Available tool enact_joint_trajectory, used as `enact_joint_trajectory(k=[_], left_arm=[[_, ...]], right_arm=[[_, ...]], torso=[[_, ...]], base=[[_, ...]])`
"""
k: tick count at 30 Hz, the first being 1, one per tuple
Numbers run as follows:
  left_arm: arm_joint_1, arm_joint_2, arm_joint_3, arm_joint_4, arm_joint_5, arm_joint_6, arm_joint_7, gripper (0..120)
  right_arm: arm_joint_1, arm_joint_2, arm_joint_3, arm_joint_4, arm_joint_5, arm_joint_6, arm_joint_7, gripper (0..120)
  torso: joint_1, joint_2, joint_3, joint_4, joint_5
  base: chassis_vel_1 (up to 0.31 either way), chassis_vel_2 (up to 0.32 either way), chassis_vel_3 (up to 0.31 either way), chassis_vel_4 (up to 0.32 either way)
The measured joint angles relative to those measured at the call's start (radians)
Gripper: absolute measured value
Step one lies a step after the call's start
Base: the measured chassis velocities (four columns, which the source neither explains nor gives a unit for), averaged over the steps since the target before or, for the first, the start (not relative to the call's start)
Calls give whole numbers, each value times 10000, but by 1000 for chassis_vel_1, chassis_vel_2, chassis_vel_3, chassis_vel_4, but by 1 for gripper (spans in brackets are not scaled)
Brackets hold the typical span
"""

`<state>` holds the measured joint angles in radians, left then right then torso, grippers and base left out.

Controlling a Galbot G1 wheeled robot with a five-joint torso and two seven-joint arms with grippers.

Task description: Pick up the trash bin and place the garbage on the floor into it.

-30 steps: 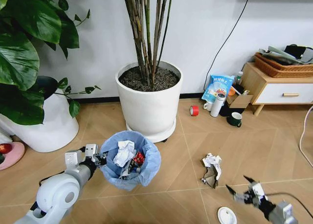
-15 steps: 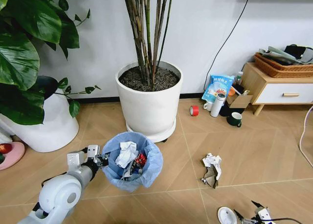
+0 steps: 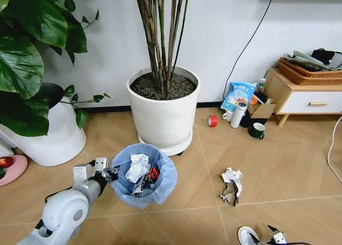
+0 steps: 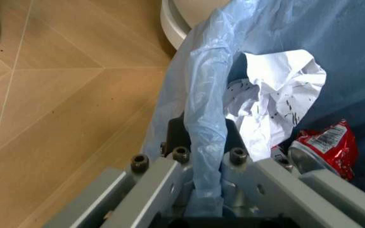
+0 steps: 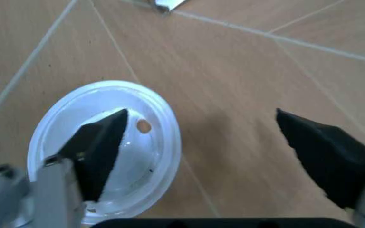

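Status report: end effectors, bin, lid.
Left end effector clamps trash bin rim. Right end effector open beside white lid, on floor. Nothing blocking.

A lived-in home room: tan chevron parquet floor [image 3: 267, 165], a big white plant pot [image 3: 163, 103] against the white wall, a second leafy plant [image 3: 32, 52] beside it, and a low wooden cabinet [image 3: 302, 98] well apart from the pot, with household clutter at its foot.

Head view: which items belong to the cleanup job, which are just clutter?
Job:
- trash bin, held by left gripper
- white lid under open right gripper
- crumpled paper on floor

Clutter:
- plant pot
- red tape roll
- mug
- cabinet
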<state>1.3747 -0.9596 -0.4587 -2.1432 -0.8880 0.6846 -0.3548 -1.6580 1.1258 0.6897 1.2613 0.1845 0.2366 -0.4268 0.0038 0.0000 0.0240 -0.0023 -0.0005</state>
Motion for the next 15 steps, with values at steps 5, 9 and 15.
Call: enact_joint_trajectory(k=[5,9,15], left_arm=[[0,9,7,0,0,-4,-13,0],[-4,26,7,-1,-2,-19,-19,0],[-111,53,14,5,-45,-22,-51,0]], right_arm=[[275,-10,-69,-372,-123,6,-82,68],[427,-46,-79,-623,-172,16,-158,59],[538,-39,-114,-734,-231,23,-270,41]], torso=[[0,0,0,1,-3],[0,0,0,1,-4],[0,0,0,0,-4]], base=[[0,0,0,0],[0,0,0,0],[0,0,0,0]])
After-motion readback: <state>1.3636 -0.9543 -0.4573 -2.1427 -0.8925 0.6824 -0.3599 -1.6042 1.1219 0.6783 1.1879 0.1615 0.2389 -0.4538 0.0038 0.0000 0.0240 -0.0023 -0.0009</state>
